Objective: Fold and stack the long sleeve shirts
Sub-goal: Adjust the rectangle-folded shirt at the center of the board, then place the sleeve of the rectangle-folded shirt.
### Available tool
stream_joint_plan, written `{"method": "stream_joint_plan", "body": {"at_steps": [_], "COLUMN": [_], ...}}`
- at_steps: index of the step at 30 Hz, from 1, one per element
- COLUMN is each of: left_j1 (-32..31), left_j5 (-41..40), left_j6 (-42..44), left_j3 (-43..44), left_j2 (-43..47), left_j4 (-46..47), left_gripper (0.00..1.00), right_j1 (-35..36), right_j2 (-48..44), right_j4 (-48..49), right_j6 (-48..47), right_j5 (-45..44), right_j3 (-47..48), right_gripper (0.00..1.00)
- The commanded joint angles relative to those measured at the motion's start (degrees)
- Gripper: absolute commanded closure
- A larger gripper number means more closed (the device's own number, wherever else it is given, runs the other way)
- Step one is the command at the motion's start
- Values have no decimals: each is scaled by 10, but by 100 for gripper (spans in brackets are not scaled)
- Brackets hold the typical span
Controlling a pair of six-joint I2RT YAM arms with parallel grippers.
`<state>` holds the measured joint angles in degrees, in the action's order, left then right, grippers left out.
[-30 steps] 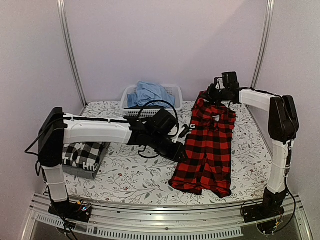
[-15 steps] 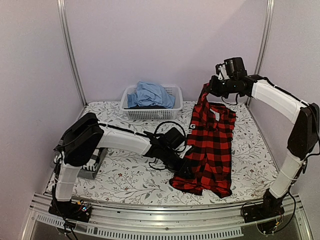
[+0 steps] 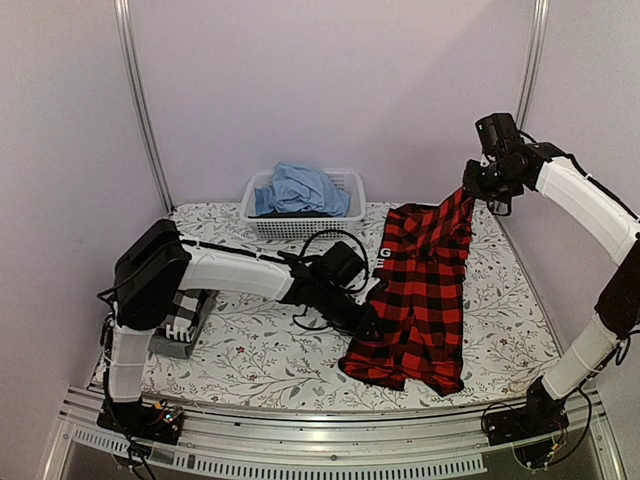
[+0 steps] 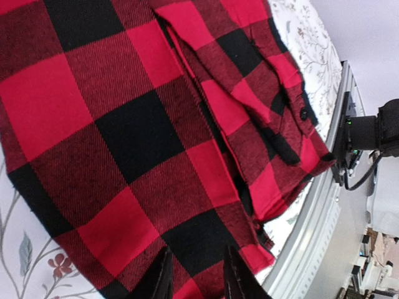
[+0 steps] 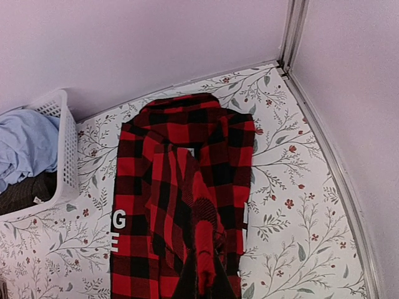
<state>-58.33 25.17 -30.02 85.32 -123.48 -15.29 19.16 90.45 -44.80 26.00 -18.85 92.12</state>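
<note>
The red-and-black shirt (image 3: 420, 300) lies lengthwise on the flowered tabletop (image 3: 260, 355), right of the middle, its hem bunched toward the near edge. Its far right corner is off the surface: the right claw (image 3: 472, 190) is clenched on that cloth and holds it up near the back right corner, so a ridge of fabric rises from the collar end to the claw. In the right wrist view the same strip of cloth climbs straight toward the camera. The left arm reaches low across the tabletop, and the left claw (image 4: 196, 274) sits at the shirt's left edge, about halfway along it. Its fingers (image 4: 163, 274) stand a little apart over the checked fabric, and I cannot tell whether they pinch any of it. White letters (image 5: 118, 219) are printed on the shirt's left side. A black-and-white checked shirt (image 3: 185, 305) sits at the left edge of the tabletop, partly behind the left arm. At the back stands a white basket (image 3: 345, 185) holding a blue cloth (image 3: 295, 187).
</note>
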Motion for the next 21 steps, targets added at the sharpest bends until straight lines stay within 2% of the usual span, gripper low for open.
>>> {"method": "stream_joint_plan", "body": {"at_steps": [1, 6, 11, 21], "left_j1": [17, 29, 37, 42], "left_j5": [-14, -16, -17, -15], "left_j6": [19, 22, 23, 23], "left_j3": [-13, -30, -37, -37], "left_j2": [50, 68, 74, 79], "left_j4": [-15, -18, -18, -21], "left_gripper": [72, 73, 73, 73], "right_j1": [-8, -8, -3, 113], "right_j2": [-17, 2, 5, 66], "right_j4": [-50, -79, -95, -102], "right_j6": [-16, -49, -64, -80], "right_j5": [-68, -60, -40, 37], "right_j3": [37, 94, 107, 66], "right_gripper": [100, 100, 100, 100]}}
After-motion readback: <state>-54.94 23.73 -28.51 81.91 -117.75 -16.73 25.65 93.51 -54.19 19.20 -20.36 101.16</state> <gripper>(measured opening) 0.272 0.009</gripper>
